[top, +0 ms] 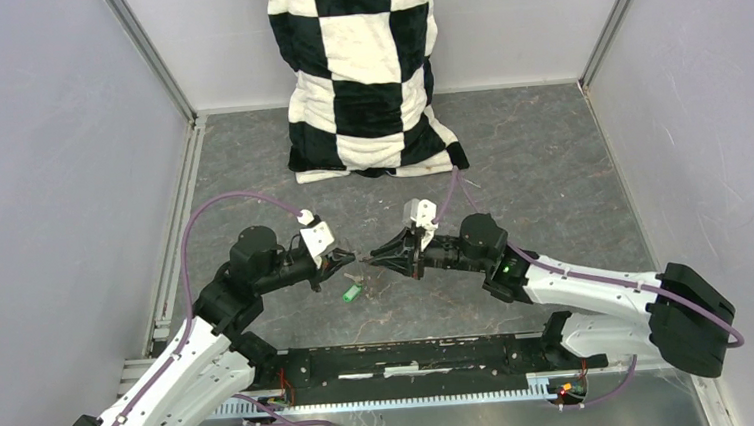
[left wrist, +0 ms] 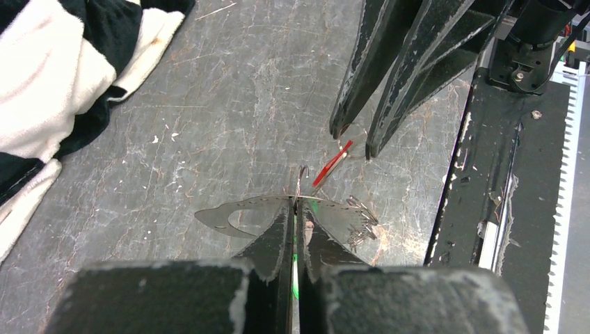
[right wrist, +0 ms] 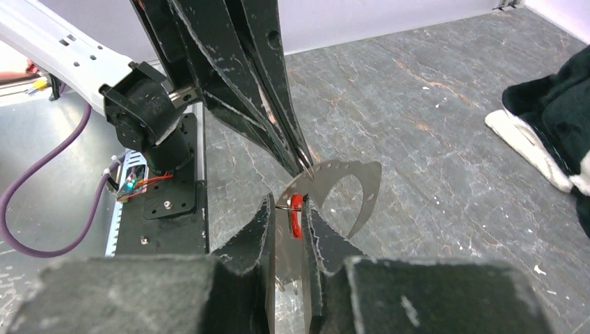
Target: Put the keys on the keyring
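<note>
Left fingers [left wrist: 273, 240] pinch the keyring [left wrist: 299, 184]; right fingers [right wrist: 254, 233], facing them, clasp the red key [right wrist: 296, 212].

Setting: a robotics lab test cell. Plain pale panel walls [top: 48, 146] stood in aluminium frame rails [top: 154, 58] around a grey marbled desk [top: 539, 152]. The left arm [top: 179, 372] and right arm [top: 599, 288] were bolted to a black base plate [top: 413, 356] and trailed purple cables [top: 231, 194].

The left gripper [top: 349, 261] and right gripper [top: 374, 256] meet tip to tip and block each other. The pinched keyring [left wrist: 216, 216] and red key [left wrist: 332, 163] fill the gap between them. A green key [top: 352, 293] hangs just beneath. Beyond both wrists, bare table [top: 550, 161] runs to the checked cloth [top: 363, 74].
</note>
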Controlling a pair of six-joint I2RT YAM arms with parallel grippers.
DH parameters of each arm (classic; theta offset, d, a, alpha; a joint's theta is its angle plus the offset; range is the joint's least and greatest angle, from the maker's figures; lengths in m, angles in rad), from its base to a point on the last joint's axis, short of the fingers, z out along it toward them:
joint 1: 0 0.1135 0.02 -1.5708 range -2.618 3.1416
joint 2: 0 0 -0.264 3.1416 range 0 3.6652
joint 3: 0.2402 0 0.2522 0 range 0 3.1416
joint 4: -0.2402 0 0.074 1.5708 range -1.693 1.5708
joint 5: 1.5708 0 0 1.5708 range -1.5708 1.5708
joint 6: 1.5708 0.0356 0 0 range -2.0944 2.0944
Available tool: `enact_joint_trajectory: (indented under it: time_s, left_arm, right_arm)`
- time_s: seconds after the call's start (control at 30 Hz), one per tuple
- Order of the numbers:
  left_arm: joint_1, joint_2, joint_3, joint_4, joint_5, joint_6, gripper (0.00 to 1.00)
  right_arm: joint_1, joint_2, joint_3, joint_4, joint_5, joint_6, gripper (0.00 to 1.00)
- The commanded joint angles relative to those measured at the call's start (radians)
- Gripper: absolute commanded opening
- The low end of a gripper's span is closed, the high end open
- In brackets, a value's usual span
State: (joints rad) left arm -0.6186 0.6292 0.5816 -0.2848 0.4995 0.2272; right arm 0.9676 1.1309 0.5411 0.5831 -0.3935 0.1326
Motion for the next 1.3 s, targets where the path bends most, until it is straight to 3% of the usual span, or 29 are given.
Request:
enact_joint_trajectory:
  time_s: [0.0, 0.77, 0.93, 1.07, 1.27]
  left_arm:
    - [-0.002, -0.011, -0.006, 0.064, -0.002, -0.041, 0.02]
    - [-0.001, -0.01, 0.009, 0.052, -0.065, -0.052, 0.02]
    - [-0.001, -0.026, 0.018, 0.03, -0.101, -0.01, 0.02]
    - [-0.001, -0.041, 0.026, 0.02, -0.109, 0.022, 0.02]
    - [-0.001, -0.037, 0.031, 0.014, -0.071, 0.001, 0.02]
  right_arm:
    - [0.022, 0.037, 0.079, 0.047, -0.024, -0.031, 0.0]
    - [0.061, 0.04, 0.062, 0.055, 0.069, -0.042, 0.0]
    - [0.03, -0.052, -0.028, -0.167, 0.303, -0.103, 0.0]
    - [-0.006, -0.134, -0.18, -0.235, 0.454, -0.067, 0.0]
    - [-0.005, -0.086, -0.309, -0.195, 0.492, -0.049, 0.0]
